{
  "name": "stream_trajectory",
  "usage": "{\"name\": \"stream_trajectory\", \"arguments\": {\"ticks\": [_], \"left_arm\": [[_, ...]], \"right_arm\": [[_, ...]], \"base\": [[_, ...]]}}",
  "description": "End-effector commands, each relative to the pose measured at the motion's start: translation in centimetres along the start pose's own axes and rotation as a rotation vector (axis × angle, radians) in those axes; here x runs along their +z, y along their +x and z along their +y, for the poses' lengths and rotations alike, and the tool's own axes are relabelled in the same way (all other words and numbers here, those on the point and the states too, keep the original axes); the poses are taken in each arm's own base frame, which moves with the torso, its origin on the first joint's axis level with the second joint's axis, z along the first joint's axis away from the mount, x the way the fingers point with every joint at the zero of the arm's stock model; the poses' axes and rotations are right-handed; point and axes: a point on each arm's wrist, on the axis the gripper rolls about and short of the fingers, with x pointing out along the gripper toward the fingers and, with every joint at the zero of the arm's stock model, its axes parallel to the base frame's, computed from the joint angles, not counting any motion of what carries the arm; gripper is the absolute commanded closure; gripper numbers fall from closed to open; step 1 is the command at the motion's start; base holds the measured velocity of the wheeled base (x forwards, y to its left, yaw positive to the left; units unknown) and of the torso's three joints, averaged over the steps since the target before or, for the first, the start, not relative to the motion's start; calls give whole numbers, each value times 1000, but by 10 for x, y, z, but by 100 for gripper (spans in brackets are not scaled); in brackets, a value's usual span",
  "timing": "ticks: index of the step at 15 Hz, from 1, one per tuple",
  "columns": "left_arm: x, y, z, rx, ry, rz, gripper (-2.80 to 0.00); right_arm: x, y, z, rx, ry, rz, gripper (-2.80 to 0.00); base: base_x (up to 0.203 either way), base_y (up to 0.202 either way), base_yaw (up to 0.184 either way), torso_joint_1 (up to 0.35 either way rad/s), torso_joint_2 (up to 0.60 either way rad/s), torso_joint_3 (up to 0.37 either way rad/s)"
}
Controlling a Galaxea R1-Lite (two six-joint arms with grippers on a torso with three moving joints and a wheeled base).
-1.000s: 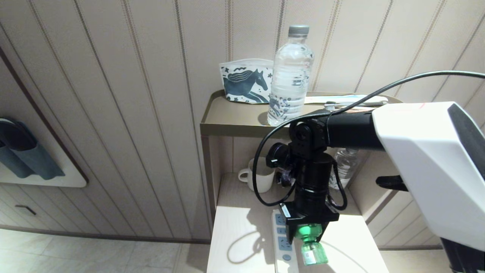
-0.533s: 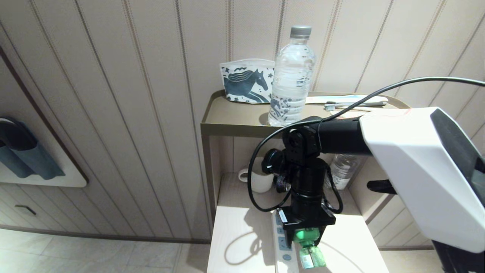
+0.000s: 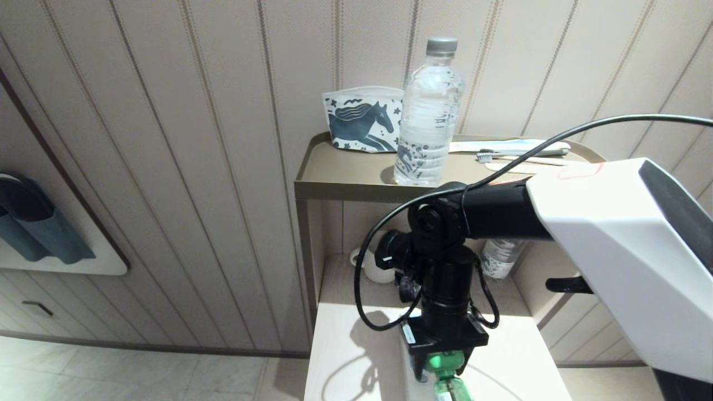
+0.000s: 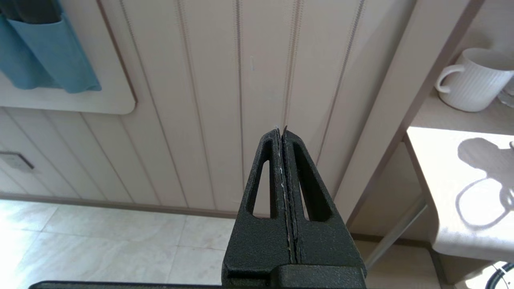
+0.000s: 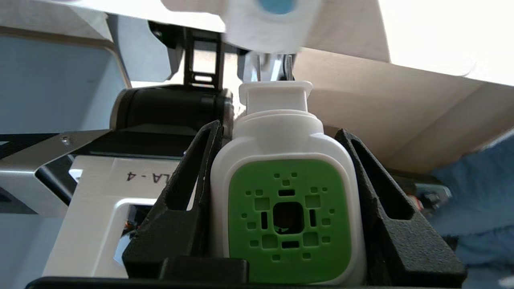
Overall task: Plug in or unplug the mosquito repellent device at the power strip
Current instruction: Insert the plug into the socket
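Note:
My right gripper (image 3: pixel 443 365) hangs over the low table (image 3: pixel 345 356), shut on the mosquito repellent device (image 3: pixel 448 387), whose green bottle dips to the picture's bottom edge. In the right wrist view both black fingers (image 5: pixel 192 180) press the white sides of the device (image 5: pixel 287 216), its green vented face toward the camera. Its metal pins (image 5: pixel 273 70) show bare, pointing at the power strip (image 5: pixel 265 28), a blurred white bar with a blue round button. In the head view the arm covers the strip. My left gripper (image 4: pixel 281 130) is shut and empty beside the table, facing the wall panel.
A clear water bottle (image 3: pixel 428 111), a horse-print pouch (image 3: pixel 362 120) and a toothbrush (image 3: pixel 518 156) lie on the upper shelf. A white mug (image 4: pixel 476 80) and a second bottle (image 3: pixel 498 256) stand in the lower niche behind the arm. Blue slippers (image 3: pixel 33 223) hang on the wall at left.
My right arm has carried the device nearer and a little left in the head view, so the bottle now sits at the bottom edge. The strip, seen before, is now covered. The left arm is still.

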Motion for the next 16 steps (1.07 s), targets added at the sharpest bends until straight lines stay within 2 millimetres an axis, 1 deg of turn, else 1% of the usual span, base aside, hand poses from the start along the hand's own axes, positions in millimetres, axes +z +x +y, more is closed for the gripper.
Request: {"name": "stream_trajectory", "arguments": {"ticks": [1,4,6,8,12,14,16], "left_arm": [[0,0,0,0,0,2,0],[0,0,0,1,0,2,0],[0,0,0,1,0,2,0],[0,0,0,1,0,2,0],[0,0,0,1,0,2,0],[0,0,0,1,0,2,0],[0,0,0,1,0,2,0]], "right_arm": [[-4,-1,0,7,0,-28,0],[-1,10,-1,3,20,-53,0],[0,21,-4,1,25,-62,0],[5,30,-6,7,31,-109,0],[11,32,-4,-13,46,-176,0],[16,33,-1,-25,75,-239,0],[17,33,-1,-32,83,-256,0]], "base": [[0,0,0,0,0,0],[0,0,0,0,0,0],[0,0,0,0,0,0],[0,0,0,0,0,0],[0,0,0,0,0,0],[0,0,0,0,0,0],[0,0,0,0,0,0]]}}
